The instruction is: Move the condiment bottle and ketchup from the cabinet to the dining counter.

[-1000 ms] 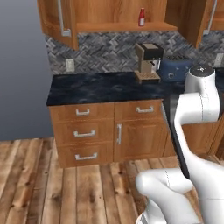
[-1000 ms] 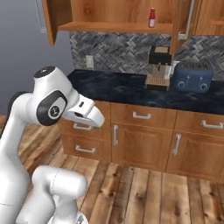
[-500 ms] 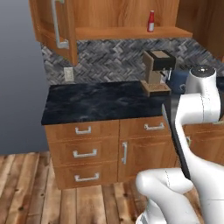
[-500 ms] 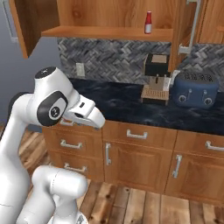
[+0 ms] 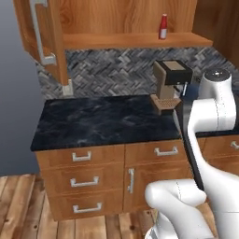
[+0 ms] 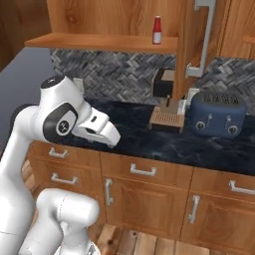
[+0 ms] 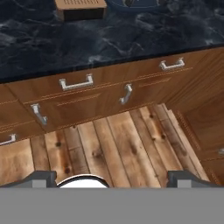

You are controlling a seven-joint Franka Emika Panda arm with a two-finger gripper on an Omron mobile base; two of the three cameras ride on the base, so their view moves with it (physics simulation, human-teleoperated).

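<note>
**Ketchup up on the shelf, gripper wide open and empty**

While the arm is folded up in front of the lower drawers, the ketchup (image 5: 163, 26) sits upright on the wooden shelf of the cabinet (image 5: 135, 39), toward the right end in the left base view. From the right base view it's the same red bottle with the pale top (image 6: 157, 30), standing alone on the shelf just left of the open door with the long silver handle (image 6: 201, 37). I can't spot the darker condiment bottle anywhere, so no idea where that one is.

Below the shelf, a coffee machine (image 5: 170, 84) stands on the black surface (image 5: 102, 121) against the grey herringbone tile, and a blue toaster (image 6: 219, 113) sits just beside it on the right.

As for the gripper (image 7: 113, 177), the hand view has its two dark fingertips (image 7: 41, 177) far apart at the bottom corners with nothing between them, so it's fully spread and holding nothing. It looks down at the wood floor (image 7: 113, 144) and the drawer fronts (image 7: 78, 94) under the surface, well away from the ketchup.
</note>
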